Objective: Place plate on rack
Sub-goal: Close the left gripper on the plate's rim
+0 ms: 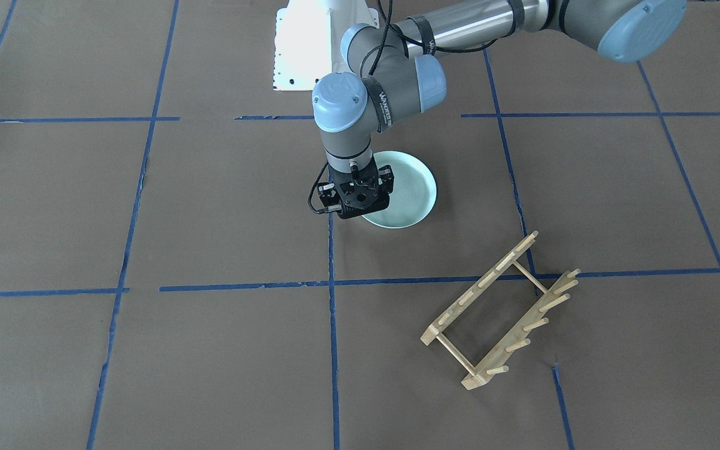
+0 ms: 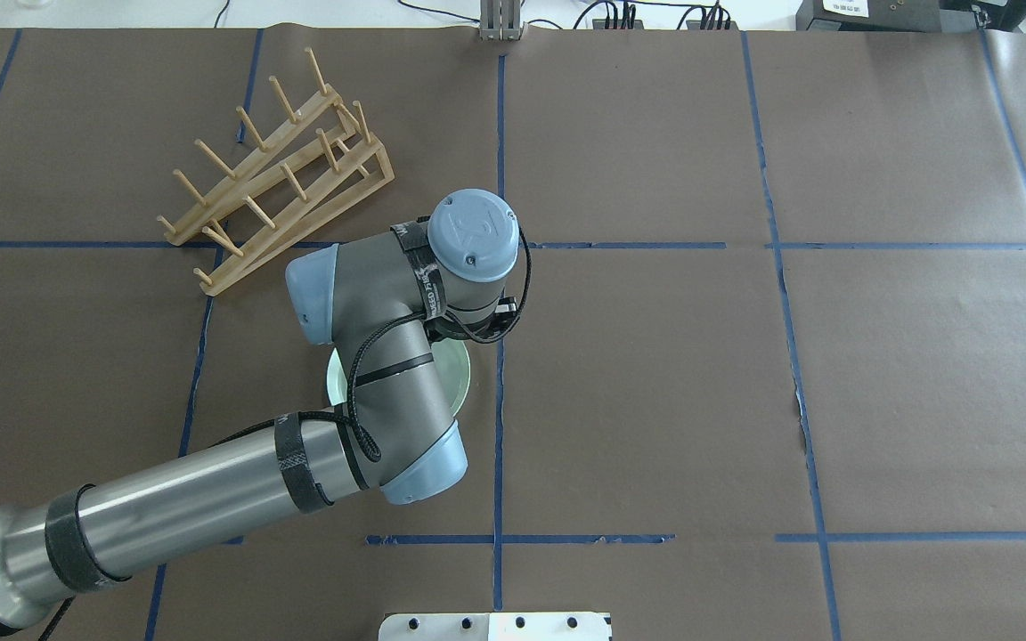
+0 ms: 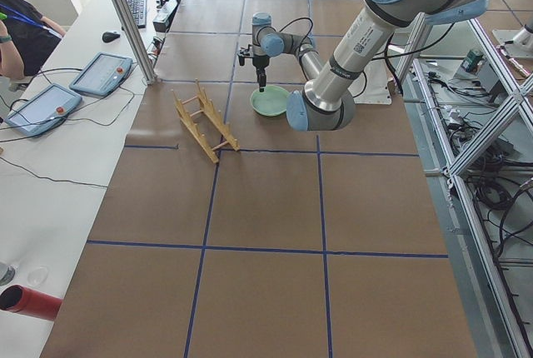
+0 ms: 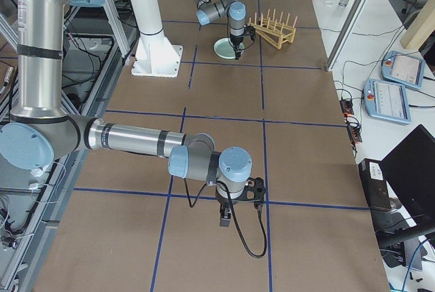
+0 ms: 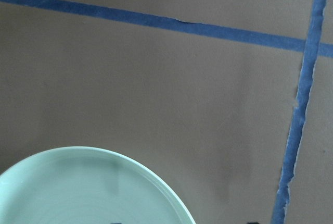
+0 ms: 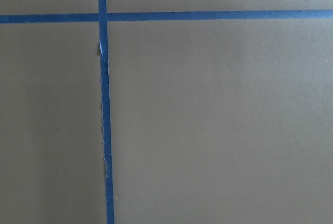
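Observation:
The pale mint-green plate [image 1: 407,194] lies flat on the brown table, partly hidden under the left arm in the overhead view [image 2: 460,374]. My left gripper [image 1: 360,201] points straight down over the plate's edge on the side away from the rack. The left wrist view shows the plate's rim [image 5: 156,182], with two dark fingertips [image 5: 255,222] set apart at the bottom edge, so the gripper looks open and empty. The wooden rack [image 1: 504,312] stands empty, also in the overhead view [image 2: 281,196]. My right gripper [image 4: 224,214] hangs over bare table far from both; I cannot tell its state.
Blue tape lines [image 1: 332,284] grid the brown paper tabletop. The robot's white base plate [image 1: 304,50] is at the table's robot side. Tablets [image 3: 100,71] and cables lie on the side bench beyond the table edge.

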You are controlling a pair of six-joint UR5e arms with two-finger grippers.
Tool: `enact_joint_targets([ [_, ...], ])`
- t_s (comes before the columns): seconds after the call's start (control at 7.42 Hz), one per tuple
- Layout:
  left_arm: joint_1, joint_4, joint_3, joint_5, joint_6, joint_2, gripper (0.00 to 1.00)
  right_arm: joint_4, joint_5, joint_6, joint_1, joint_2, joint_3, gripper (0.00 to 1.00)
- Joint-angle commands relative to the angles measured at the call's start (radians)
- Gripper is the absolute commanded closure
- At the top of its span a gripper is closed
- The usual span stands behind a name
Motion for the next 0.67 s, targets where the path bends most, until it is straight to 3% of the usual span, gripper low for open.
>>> enact_joint_targets([
  [0.0, 0.006, 0.004, 0.003, 0.002, -0.032, 0.000, 0.79, 0.000, 0.000, 0.000, 0.001, 0.000, 0.000, 0.00],
  [0.13, 0.009, 0.004, 0.002, 0.001, -0.034, 0.000, 0.82, 0.000, 0.000, 0.000, 0.001, 0.000, 0.000, 0.00],
  [0.4, 0.012, 0.004, -0.006, -0.005, -0.049, 0.004, 1.00, 0.000, 0.000, 0.000, 0.001, 0.000, 0.000, 0.00],
  [0.54, 0.012, 0.004, -0.015, -0.019, -0.083, 0.003, 1.00, 0.000, 0.000, 0.000, -0.001, 0.000, 0.000, 0.00],
])
